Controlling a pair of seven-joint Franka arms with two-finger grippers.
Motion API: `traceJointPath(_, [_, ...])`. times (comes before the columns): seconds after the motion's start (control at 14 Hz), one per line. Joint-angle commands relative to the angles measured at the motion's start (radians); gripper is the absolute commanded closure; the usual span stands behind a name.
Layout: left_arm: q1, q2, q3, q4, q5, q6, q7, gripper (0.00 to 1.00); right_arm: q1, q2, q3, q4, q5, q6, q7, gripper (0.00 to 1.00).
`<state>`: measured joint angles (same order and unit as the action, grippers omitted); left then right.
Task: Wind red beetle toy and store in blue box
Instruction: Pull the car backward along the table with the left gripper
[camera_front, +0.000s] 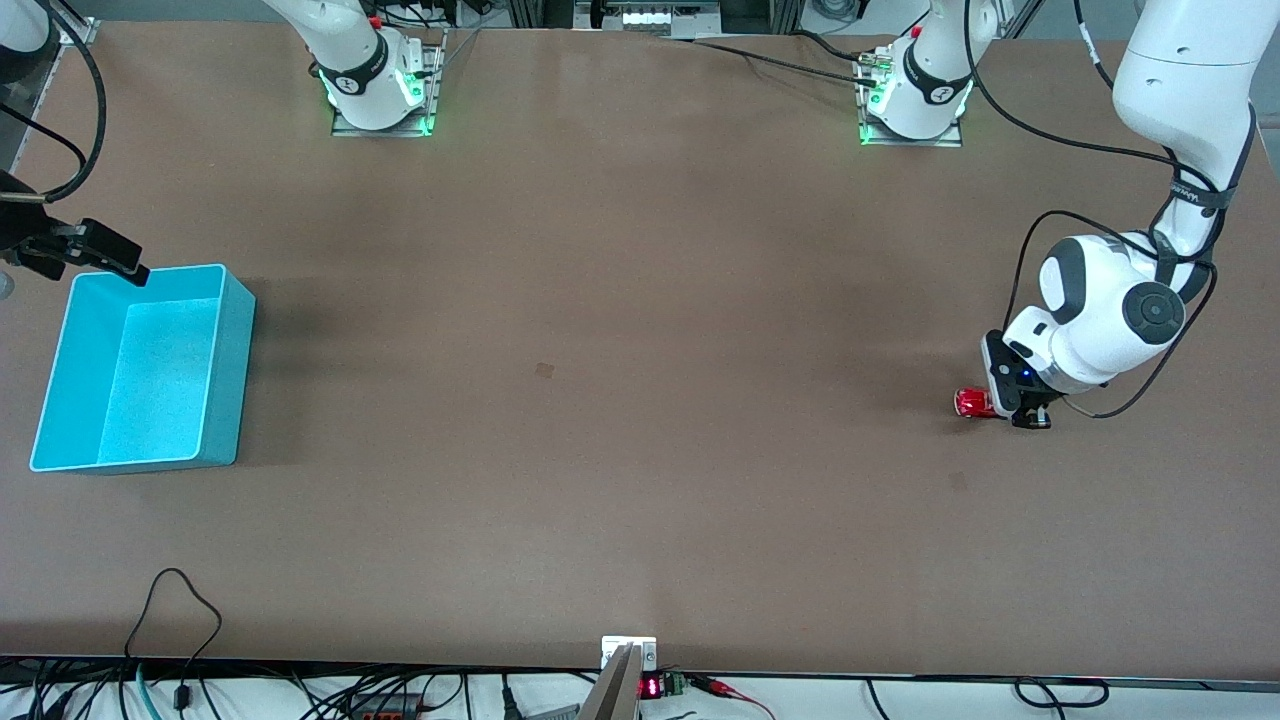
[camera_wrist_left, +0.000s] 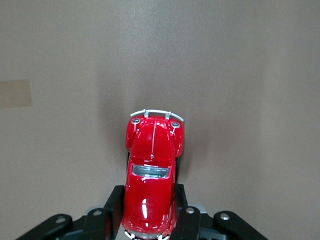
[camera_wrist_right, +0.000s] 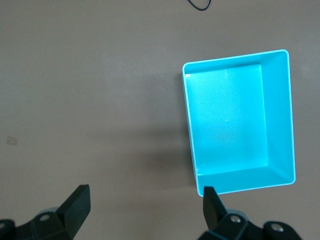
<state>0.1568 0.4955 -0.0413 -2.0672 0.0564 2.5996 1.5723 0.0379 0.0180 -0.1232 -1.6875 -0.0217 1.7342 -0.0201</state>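
I have the left claw down at the table toward the left arm's end, its fingers closed on the flanks of the red beetle toy; the wrist view shows the dark pads pressed against the rear half of the body, nose pointing away from the claw. The toy sits on its wheels on the table, well apart from the blue box, which lies at the right arm's end.

I judge the car light and rigid, but its glossy, rounded shell looks slippery, so a grip low on the flat sides near the wheel arches seems safer than higher on the curved roof. The silvery bumper looks thin, and I would keep off it.

The box is thin-walled, smooth cyan plastic with a flat, faintly textured floor and nothing in it. My right claw hangs over the table just beside the box's rim, spread wide, holding nothing, waiting
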Motion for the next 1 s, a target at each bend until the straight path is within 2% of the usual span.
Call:
traceJointPath(0.0, [0.004, 0.008, -0.003, 0.004, 0.013, 0.004, 0.015, 0.82, -0.006, 0.008, 0.001, 0.019, -0.003, -0.004, -0.012, 0.00])
traceJointPath(0.29, [0.010, 0.012, -0.003, 0.004, 0.013, 0.002, 0.015, 0.82, -0.007, 0.010, -0.001, 0.019, -0.003, -0.004, -0.012, 0.00])
traceJointPath(0.57, [0.070, 0.021, -0.003, 0.007, 0.013, 0.002, 0.023, 0.82, -0.007, 0.010, -0.001, 0.019, -0.003, -0.004, -0.012, 0.00])
traceJointPath(0.93, [0.162, 0.023, -0.003, 0.016, 0.013, 0.002, 0.143, 0.83, -0.007, 0.010, -0.001, 0.019, -0.003, -0.004, -0.012, 0.00])
